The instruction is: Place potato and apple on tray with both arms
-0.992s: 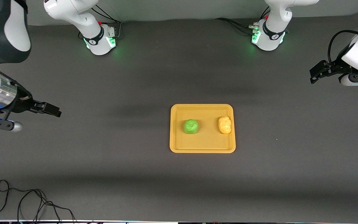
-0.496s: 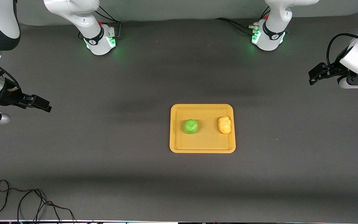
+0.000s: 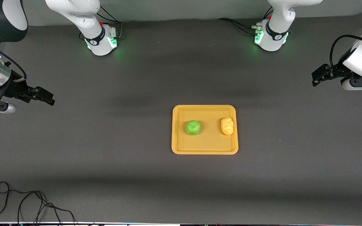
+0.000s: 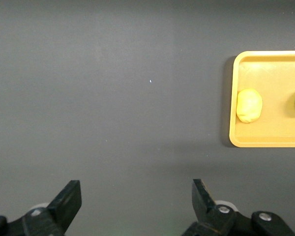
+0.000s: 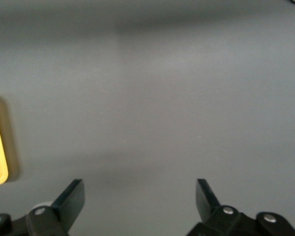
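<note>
the right pincer (image 3: 47, 97) has drawn farther from the tray (image 3: 204, 150), toward the right arm's end of the desk (image 3: 137, 175). the left pincer (image 3: 317, 77) has barely shifted.

White arms (image 3: 74, 11), dark joints, black fingers (image 4: 66, 201), green-lit bases (image 3: 101, 42)

A thin black cable (image 3: 27, 204) lies looped on the dark grey table (image 3: 137, 175), near the edge closest to the front camera, toward the right arm's end.
</note>
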Tool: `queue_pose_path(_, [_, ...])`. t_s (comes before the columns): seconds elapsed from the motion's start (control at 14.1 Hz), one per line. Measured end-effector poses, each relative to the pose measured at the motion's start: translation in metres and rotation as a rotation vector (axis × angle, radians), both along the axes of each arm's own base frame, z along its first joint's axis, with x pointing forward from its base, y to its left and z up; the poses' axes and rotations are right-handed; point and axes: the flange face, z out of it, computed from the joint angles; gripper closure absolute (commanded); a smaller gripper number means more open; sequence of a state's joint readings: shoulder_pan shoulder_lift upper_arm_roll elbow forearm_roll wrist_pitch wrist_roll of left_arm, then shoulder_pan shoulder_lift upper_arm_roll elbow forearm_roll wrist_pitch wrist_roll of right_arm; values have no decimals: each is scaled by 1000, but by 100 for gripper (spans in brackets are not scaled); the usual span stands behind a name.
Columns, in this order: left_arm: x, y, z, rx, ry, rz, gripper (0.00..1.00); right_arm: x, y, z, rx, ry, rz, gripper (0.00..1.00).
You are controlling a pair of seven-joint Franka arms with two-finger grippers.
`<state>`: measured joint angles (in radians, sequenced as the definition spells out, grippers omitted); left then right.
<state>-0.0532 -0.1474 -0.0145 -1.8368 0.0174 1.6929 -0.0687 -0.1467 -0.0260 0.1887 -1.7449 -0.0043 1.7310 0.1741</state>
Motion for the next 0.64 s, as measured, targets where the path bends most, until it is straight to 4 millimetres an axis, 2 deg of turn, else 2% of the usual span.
queue_pose_path(0.43, [2, 0, -3, 0, 4, 0, 0, -1, -3, 0, 1, 6, 36, 0])
queue_pose_path(0.64, [2, 0, -3, 0, 4, 0, 0, -4, -1, 9, 50, 8, 27, 0])
